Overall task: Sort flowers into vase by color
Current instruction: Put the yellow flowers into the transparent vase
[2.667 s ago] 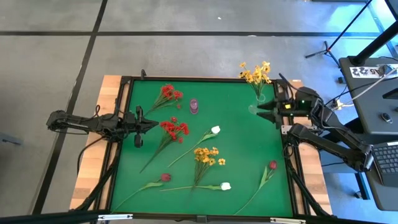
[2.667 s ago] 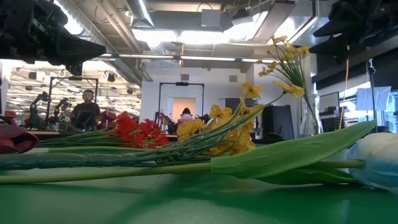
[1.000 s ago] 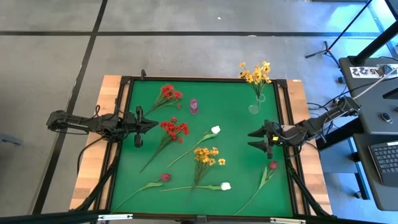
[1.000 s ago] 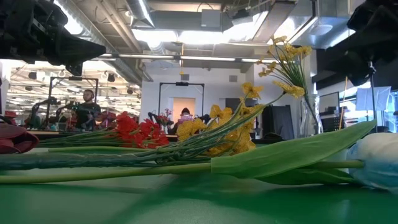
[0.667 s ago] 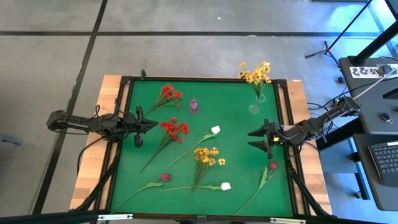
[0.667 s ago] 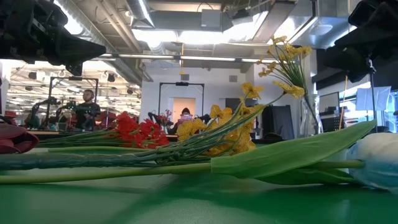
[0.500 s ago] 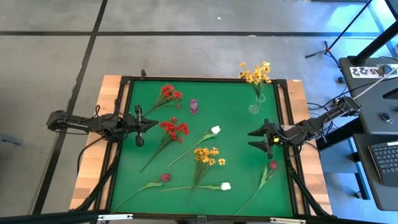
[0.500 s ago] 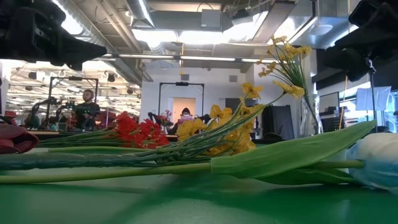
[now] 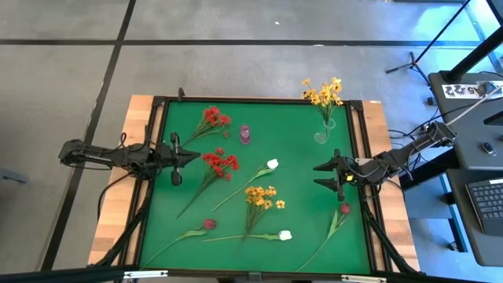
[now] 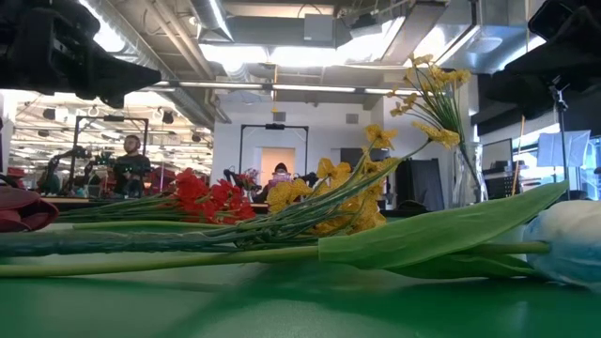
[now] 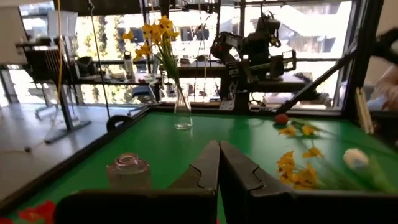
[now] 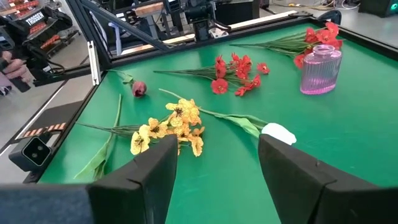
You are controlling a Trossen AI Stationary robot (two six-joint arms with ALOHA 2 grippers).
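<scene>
Sorting in progress. One yellow spray (image 9: 324,94) already stands upright in the clear vase (image 9: 321,135) at the upper right of the high view; we judge this as the yellow group begun. The remaining flowers lie flat and mostly apart on the green worktop (image 9: 299,204), though the central yellow spray's stems cross that of one white bud: a second yellow spray (image 9: 259,196) at centre, two red sprays (image 9: 214,118) (image 9: 218,163) toward the upper left, two white buds (image 9: 272,164) (image 9: 284,234), and two maroon buds (image 9: 209,224) (image 9: 344,208) near the lower edge. A pink vase (image 9: 245,134) stands empty at upper centre, just beside the red sprays, a likely destination for them.

The right end effector (image 9: 323,176) hovers at centre right with its fingers spread and nothing between them, facing the loose stems; we read this as an approach toward the next pick. The left end effector (image 9: 178,159) waits at centre left, fingers pressed together and empty.

The right wrist view alone shows the gap between the spread fingers (image 12: 305,180) framing the central yellow spray and white bud. The low view shows both end effectors' tips and the vased spray rising above the lying stems.
</scene>
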